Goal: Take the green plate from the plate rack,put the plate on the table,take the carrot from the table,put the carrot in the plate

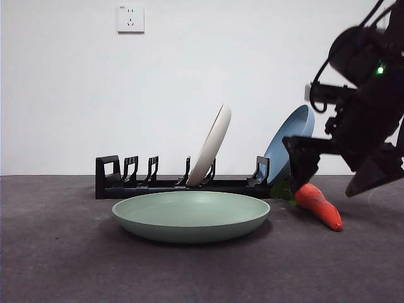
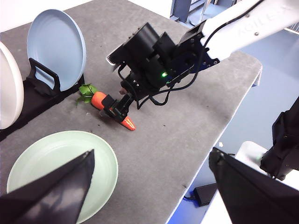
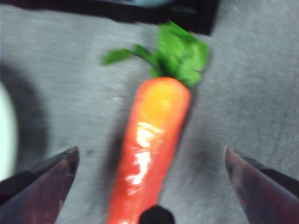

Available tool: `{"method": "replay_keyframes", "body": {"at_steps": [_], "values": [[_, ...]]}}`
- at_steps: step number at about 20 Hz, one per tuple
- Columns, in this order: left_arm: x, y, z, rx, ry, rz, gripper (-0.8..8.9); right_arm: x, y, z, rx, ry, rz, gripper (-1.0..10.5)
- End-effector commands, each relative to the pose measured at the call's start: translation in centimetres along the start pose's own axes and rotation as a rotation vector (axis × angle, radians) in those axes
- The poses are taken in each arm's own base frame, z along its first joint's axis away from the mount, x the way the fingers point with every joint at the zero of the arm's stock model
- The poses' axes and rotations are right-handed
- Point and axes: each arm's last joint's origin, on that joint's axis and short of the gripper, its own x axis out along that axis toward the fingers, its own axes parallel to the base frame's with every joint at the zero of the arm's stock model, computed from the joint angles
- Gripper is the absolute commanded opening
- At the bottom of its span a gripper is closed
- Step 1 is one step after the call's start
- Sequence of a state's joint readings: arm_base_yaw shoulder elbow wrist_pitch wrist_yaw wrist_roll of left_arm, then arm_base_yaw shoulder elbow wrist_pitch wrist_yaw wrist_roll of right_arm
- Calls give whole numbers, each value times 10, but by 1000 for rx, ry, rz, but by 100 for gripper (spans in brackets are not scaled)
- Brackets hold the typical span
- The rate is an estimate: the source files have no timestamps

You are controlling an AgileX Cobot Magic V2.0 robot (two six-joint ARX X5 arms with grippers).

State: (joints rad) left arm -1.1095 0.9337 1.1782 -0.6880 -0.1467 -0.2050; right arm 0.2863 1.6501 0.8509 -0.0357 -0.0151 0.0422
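Carrot pick-up: risks and clearances

Carrot (image 3: 149, 140) lies on the table (image 1: 63, 265) just beside the green plate (image 1: 190, 216), leaves toward the plate rack (image 1: 158, 184). Right gripper (image 3: 149, 186) straddles it, jaws spread, nothing held. Risk: glossy taper may roll or squirt out. Blue plate (image 1: 287, 148) stands close behind; the table edge beyond the carrot lies well apart. Left gripper (image 2: 149, 186): released, withdrawn.
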Motion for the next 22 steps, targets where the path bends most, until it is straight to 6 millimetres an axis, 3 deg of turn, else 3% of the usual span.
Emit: {"method": "replay_keyframes", "body": {"at_steps": [1, 7, 12, 15, 18, 20, 22], "values": [[1, -1, -1, -8, 0, -2, 409, 7, 1, 0, 10, -9, -11, 531], [1, -1, -1, -8, -2, 2, 409, 22, 2, -8, 12, 24, -10, 399], [1, 0, -1, -8, -2, 5, 409, 22, 6, -8, 5, 26, -1, -16], [1, 0, -1, -8, -2, 7, 409, 13, 11, -3, -6, -1, 9, -14], [1, 1, -1, -6, -1, 41, 409, -19, 26, 10, -19, -75, 48, -14], [1, 2, -2, -4, 6, 63, 409, -41, 48, 17, -56, -145, 107, -15], [1, 2, -3, -4, 8, 63, 409, -46, 75, 16, -97, -179, 177, -14]]}}
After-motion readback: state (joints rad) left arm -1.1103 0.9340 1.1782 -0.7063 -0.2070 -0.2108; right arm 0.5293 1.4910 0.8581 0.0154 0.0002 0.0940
